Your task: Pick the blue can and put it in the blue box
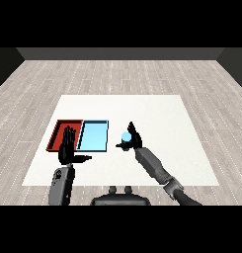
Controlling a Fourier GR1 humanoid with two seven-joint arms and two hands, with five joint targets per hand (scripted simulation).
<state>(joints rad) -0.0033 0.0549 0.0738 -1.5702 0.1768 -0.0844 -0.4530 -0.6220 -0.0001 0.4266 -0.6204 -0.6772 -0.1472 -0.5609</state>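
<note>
A blue can [125, 139] stands just right of the light blue tray [93, 135], and my right hand [133, 139] is open beside it with the thumb in front. The can rests on the white table [162, 123]. The red tray [60, 131] lies against the blue tray's left side. My left hand [68, 147] stands upright with straight fingers over the near edge of the red tray, thumb pointing right, holding nothing.
Both trays lie on the left half of the table. The right half of the table is bare white surface. A grey wooden floor surrounds the table.
</note>
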